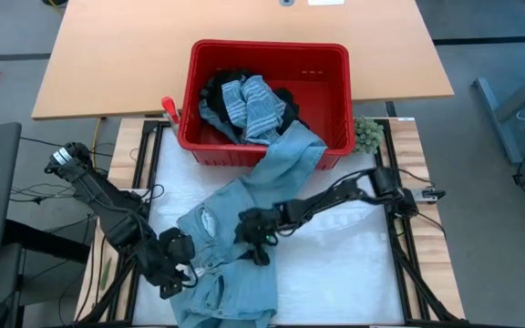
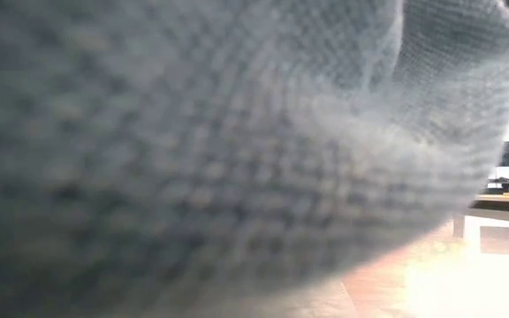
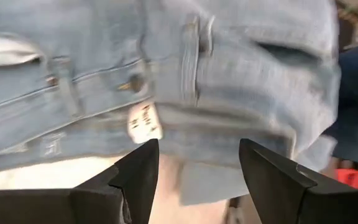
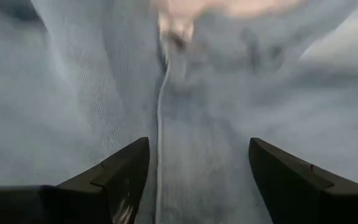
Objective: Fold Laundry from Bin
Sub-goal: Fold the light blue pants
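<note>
On the table [image 1: 354, 264], light denim jeans [image 1: 244, 205] lay spread, one leg trailing up over the rim of the red bin [image 1: 331, 64]. The striped garment [image 1: 249, 105] and black ones [image 1: 217, 87] sat inside the bin. The left gripper [image 1: 179, 271] hung over the waistband, fingers apart. The right gripper [image 1: 255, 239] hung over the jeans' middle, fingers likewise apart, gripping nothing.

One red bin [image 1: 335, 100] stands on the table. Inside it lie one blue-white striped garment [image 1: 249, 105] and black garments [image 1: 221, 87], their number unclear. One denim-blue garment [image 1: 244, 214] trails out over the bin's near rim. One green fuzzy lump [image 1: 367, 135] sits beside the bin. Two grippers.
</note>
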Available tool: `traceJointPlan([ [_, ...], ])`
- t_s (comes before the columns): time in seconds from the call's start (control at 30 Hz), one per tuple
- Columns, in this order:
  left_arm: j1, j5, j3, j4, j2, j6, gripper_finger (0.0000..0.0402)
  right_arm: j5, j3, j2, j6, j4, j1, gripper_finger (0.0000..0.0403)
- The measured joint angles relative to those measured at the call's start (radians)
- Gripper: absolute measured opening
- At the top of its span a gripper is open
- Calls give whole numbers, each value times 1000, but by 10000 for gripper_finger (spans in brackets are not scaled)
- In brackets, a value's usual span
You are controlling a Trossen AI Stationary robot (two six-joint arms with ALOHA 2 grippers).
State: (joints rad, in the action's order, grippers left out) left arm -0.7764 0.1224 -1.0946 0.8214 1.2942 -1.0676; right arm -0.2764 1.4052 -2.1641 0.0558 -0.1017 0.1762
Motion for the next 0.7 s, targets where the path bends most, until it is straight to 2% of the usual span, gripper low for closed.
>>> traceJointPlan([
  [0.17,-18,40,0,64,0,9,209,11,6,-72,143,50,20,298],
  [0.27,-19,59,0,101,0,44,209,20,9,-73,171,109,32,267],
  [0.33,-15,82,0,130,0,72,209,33,5,-52,178,144,40,224],
  [0.5,1,132,0,165,0,81,209,108,-2,38,163,246,44,58],
  [0.53,4,139,0,164,0,95,209,127,-3,62,134,280,43,43],
  [0.7,30,139,0,166,0,168,209,250,-4,204,26,439,3,47],
])
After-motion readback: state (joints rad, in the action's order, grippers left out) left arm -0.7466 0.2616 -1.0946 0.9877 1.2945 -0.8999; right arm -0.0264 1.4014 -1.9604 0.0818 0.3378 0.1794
